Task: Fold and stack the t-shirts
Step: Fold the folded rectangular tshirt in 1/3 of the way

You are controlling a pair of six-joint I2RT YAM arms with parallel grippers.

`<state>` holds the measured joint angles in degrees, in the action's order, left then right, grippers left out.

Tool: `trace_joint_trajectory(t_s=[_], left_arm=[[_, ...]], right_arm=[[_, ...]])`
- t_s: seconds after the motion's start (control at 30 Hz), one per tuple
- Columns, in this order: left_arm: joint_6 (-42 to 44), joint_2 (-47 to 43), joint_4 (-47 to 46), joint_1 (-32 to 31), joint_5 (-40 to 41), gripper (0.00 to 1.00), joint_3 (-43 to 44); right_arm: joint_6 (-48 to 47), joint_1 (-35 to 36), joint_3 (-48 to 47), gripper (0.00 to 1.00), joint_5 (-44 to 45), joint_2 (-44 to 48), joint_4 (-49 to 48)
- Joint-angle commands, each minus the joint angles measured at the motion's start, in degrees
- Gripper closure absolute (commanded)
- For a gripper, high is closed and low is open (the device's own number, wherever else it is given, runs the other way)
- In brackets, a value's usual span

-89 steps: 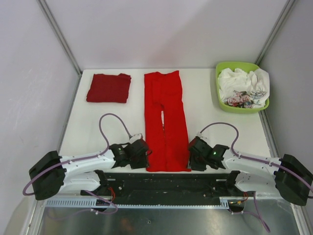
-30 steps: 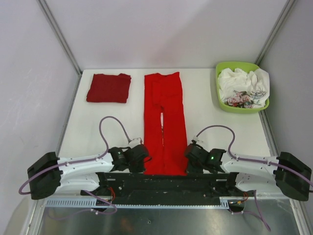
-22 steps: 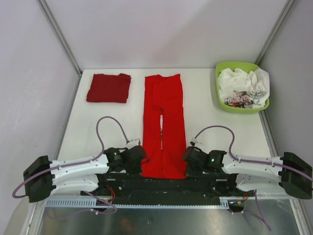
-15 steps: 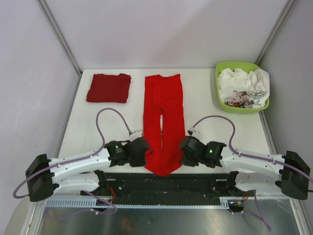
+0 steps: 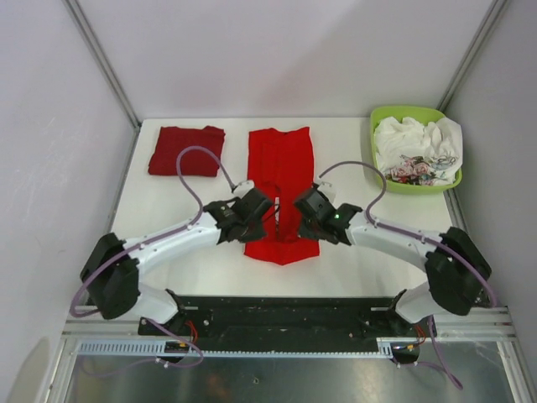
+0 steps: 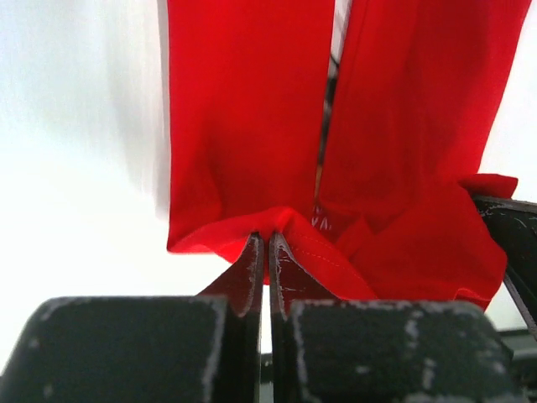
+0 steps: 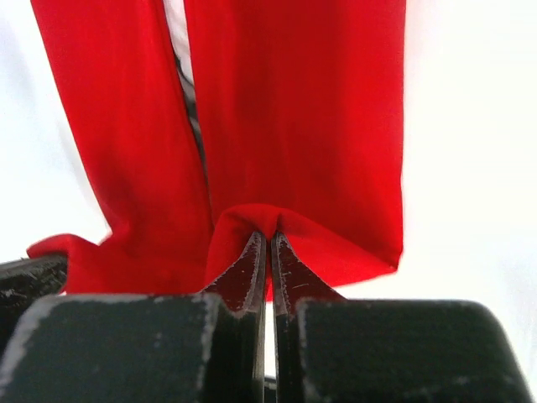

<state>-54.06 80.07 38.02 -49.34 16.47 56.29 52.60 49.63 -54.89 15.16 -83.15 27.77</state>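
Observation:
A bright red t-shirt [image 5: 281, 168] lies as a long narrow strip down the middle of the white table, its near end lifted and doubled back. My left gripper [image 5: 262, 210] is shut on the near left corner of that hem [image 6: 267, 228]. My right gripper [image 5: 295, 211] is shut on the near right corner [image 7: 268, 220]. Both grippers hang over the strip's middle, side by side. A sagging fold of the red cloth [image 5: 281, 250] curves below them. The darker red t-shirt [image 5: 186, 151] lies folded into a square at the far left.
A lime-green basket [image 5: 383, 117] with white and patterned cloth stands at the far right corner. Grey walls close in the table at the back and both sides. Purple cables arch above each wrist.
Both grippers have carried the near end of the bright red t-shirt up and away from the table's near edge, toward the strip's middle, so the cloth now doubles over itself.

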Motion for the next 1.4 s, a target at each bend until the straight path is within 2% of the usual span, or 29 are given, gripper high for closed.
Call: trace_joint_trajectory(t_s=[0.0, 0.23, 0.47, 0.77, 1.37], left_arm=[[3.7, 4.7, -3.5, 3.5, 2.8, 1.00, 5.5], [6.4, 14.0, -5.2, 8.2, 2.8, 1.00, 13.3], [8.1, 19.6, -5.8, 12.4, 1.9, 1.00, 19.0], [9.8, 25.0, -5.9, 15.2, 1.0, 1.00, 24.5], [12.3, 29.4, -5.9, 18.2, 1.6, 1.00, 28.6]], right_arm=[[-5.3, -4.1, -5.4, 1.00, 1.6, -5.4, -7.0], [-8.2, -10.6, -11.2, 1.00, -1.5, -13.9, -10.5], [-10.0, -14.7, -16.7, 1.00, -4.2, -20.4, -11.3], [-10.5, -19.4, -19.4, 1.00, -7.4, -23.2, -12.2], [-10.5, -22.6, -21.7, 1.00, -9.2, -25.6, -12.3]])
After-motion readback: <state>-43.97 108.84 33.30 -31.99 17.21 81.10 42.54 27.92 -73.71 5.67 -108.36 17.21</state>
